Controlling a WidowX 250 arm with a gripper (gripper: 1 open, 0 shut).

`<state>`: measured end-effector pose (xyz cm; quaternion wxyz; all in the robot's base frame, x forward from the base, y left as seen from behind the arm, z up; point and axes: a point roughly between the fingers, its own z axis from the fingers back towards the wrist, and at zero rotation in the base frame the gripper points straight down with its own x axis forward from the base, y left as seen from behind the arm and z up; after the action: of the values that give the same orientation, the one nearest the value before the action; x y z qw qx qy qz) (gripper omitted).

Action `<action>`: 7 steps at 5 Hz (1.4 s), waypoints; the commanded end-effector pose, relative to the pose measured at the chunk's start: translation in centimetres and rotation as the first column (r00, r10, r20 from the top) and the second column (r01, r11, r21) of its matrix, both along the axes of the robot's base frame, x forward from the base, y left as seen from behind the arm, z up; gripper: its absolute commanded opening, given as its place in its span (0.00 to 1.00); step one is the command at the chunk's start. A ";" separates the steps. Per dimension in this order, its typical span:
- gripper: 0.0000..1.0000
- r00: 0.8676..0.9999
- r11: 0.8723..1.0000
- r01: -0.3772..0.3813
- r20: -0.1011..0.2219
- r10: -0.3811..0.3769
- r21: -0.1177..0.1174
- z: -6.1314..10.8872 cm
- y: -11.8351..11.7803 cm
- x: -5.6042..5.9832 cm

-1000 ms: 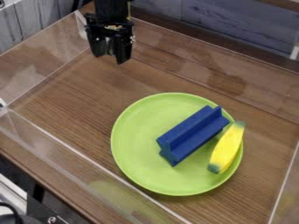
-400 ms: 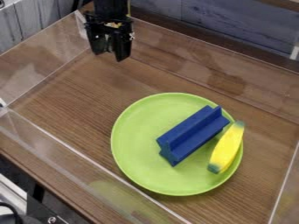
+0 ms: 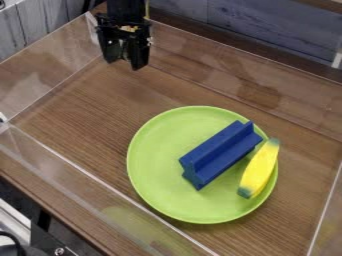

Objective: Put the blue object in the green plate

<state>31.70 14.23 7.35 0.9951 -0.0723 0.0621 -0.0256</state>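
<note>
The blue object (image 3: 219, 153), a long deep-blue block, lies flat on the green plate (image 3: 158, 160), slanting from lower left to upper right across the plate's right half. A yellow banana-shaped object (image 3: 259, 168) rests beside it on the plate's right rim. My black gripper (image 3: 122, 57) hangs at the top left, pointing down over the wooden tabletop, far from the plate. Its fingers stand open with nothing between them.
Clear plastic walls (image 3: 40, 70) enclose the wooden tabletop (image 3: 107, 110) on the left, front and right. A dark panel (image 3: 267, 25) runs along the back.
</note>
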 end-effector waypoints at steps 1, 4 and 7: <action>1.00 0.999 1.000 -0.009 0.044 0.008 0.024 1.3 0.9 0.8; 1.00 0.999 1.000 -0.006 0.034 0.005 0.021 1.3 1.0 0.6; 1.00 1.000 1.000 0.002 0.023 -0.003 0.016 1.1 0.8 0.6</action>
<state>31.52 14.48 6.75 0.9935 -0.0784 0.0785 -0.0258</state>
